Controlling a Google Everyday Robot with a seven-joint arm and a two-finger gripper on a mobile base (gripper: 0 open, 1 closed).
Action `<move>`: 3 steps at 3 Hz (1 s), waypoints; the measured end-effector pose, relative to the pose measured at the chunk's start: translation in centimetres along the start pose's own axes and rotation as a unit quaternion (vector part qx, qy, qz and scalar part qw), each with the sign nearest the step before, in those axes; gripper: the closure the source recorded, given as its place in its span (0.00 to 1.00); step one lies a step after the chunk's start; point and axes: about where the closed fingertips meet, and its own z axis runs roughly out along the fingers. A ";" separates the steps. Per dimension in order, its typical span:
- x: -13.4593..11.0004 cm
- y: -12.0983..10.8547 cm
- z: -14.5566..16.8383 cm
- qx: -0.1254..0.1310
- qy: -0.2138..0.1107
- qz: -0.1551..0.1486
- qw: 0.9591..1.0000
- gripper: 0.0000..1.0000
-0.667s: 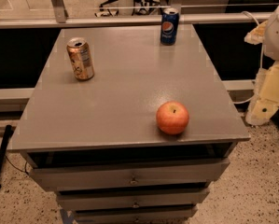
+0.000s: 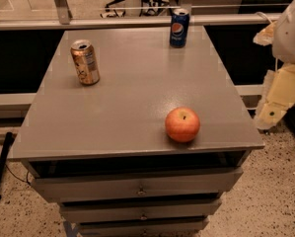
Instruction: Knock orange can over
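The orange can [image 2: 85,62] stands upright on the grey cabinet top [image 2: 132,98], at its back left. It is copper-orange with pale markings and a silver top. My gripper [image 2: 269,118], pale yellow, hangs off the right side of the cabinet, beyond its right edge and below the white arm [image 2: 291,28]. It is far from the can, with the whole width of the top between them, and touches nothing on it.
A blue Pepsi can [image 2: 179,27] stands upright at the back right of the top. A round orange-red apple [image 2: 182,124] lies near the front right corner. Drawers [image 2: 137,186] face the front. A metal rail [image 2: 137,19] runs behind the cabinet.
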 end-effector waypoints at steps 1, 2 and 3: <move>-3.9 -1.8 2.5 -0.005 -0.041 -0.008 0.999 0.00; -10.6 -3.4 6.9 -0.018 -0.112 -0.007 0.994 0.00; -10.6 -3.4 6.9 -0.018 -0.112 -0.007 0.994 0.00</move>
